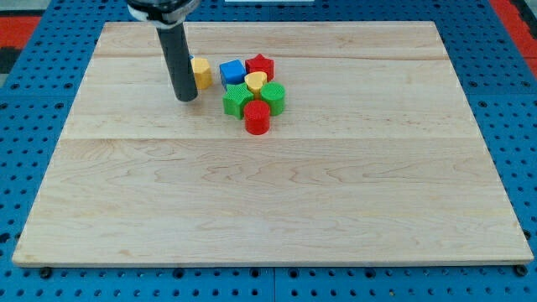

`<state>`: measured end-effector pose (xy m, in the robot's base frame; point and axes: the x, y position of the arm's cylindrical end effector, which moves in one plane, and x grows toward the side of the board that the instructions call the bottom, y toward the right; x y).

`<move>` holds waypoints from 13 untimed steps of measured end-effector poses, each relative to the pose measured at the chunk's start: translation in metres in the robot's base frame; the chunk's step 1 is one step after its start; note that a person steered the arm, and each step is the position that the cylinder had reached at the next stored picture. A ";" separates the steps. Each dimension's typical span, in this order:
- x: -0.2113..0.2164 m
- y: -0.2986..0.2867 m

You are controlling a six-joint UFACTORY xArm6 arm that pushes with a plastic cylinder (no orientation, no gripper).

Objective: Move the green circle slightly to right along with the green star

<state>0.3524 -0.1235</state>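
Note:
The green star (237,100) lies in a tight cluster of blocks in the upper middle of the wooden board (268,210). The green circle (274,97) sits just right of it, on the cluster's right side. My tip (186,97) rests on the board to the left of the green star, with a small gap between them. It is just below and left of a yellow block (202,72) and does not visibly touch any block.
The cluster also holds a blue block (232,71), a red star (261,65), a yellow heart-shaped block (256,81) between the two green blocks, and a red cylinder (257,117) at the bottom. A blue pegboard surface (33,101) surrounds the board.

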 end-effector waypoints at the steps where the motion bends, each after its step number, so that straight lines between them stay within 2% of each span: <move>1: -0.006 0.000; 2: -0.002 -0.001; 4: -0.008 0.043; 6: -0.007 0.050; 8: 0.003 0.063; 10: 0.022 0.100; 11: 0.017 0.131; 13: 0.008 0.140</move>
<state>0.3608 0.0166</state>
